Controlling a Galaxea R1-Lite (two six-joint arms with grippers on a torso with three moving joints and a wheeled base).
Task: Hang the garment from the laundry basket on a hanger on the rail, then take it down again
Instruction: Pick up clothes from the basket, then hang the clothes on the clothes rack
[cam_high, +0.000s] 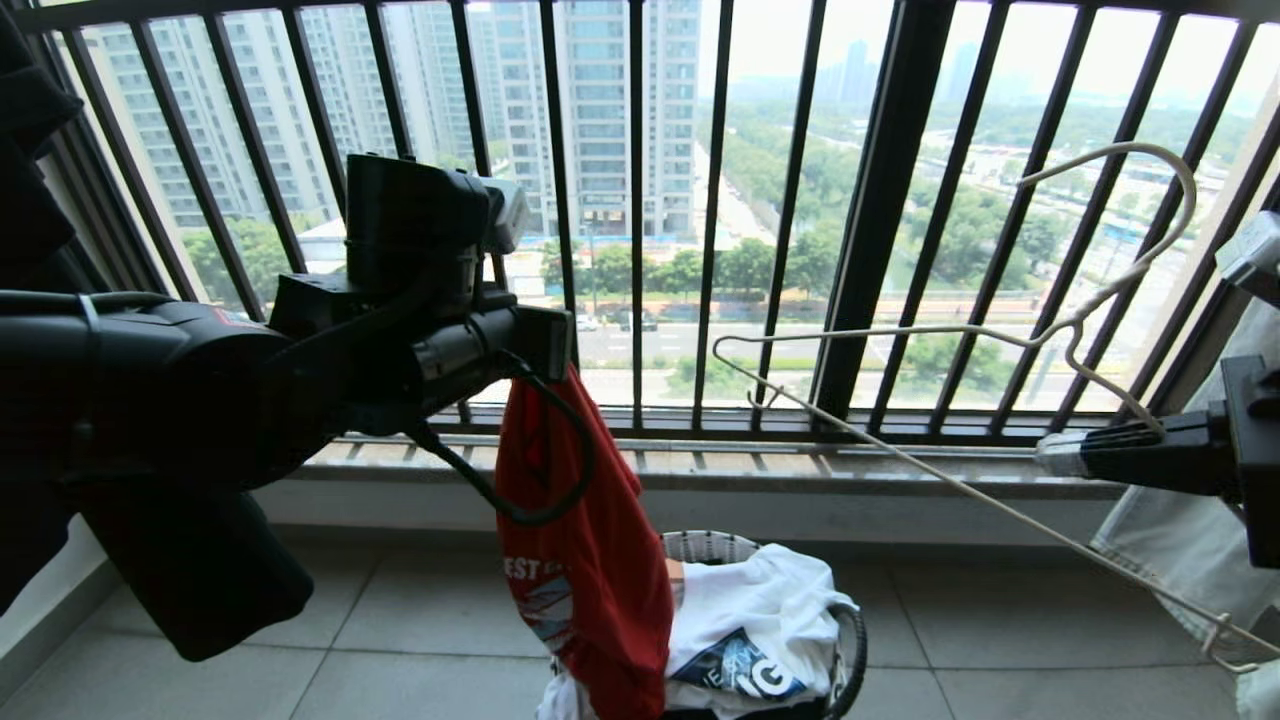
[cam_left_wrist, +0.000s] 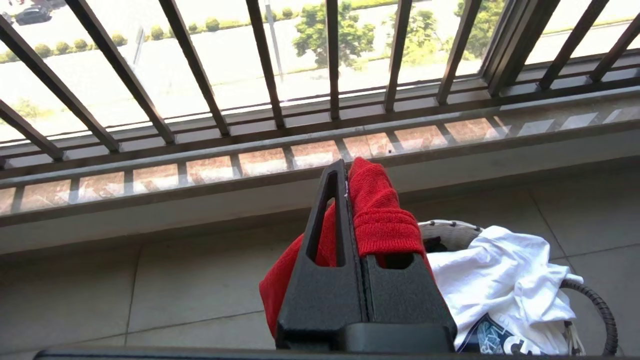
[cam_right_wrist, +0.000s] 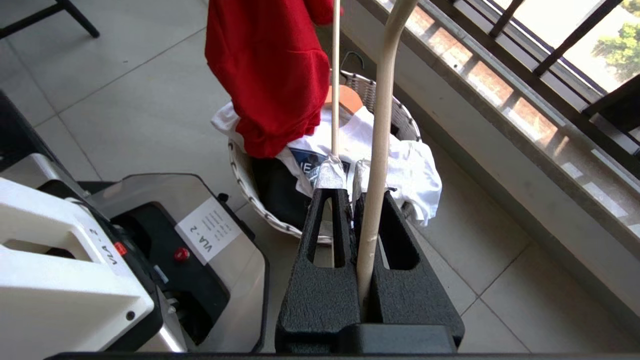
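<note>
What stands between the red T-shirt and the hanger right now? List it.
Nothing visible. The left pincer holds the red T-shirt hanging above the laundry basket; the right pincer holds the hanger off to the right, with open air between them.

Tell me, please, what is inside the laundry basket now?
In the laundry basket lies a white printed garment; the red T-shirt, held by the left gripper, hangs into it. Beneath them some black cloth shows.

Strong daylight through the window railing (cam_high: 880, 220); city beyond hazy, washed out. Left arm (cam_high: 150, 400) backlit, near-silhouette. Sill (cam_left_wrist: 320, 155) striped with bar shadows. Floor tiles (cam_right_wrist: 125, 100) evenly lit. Head view's edge bars bow.
</note>
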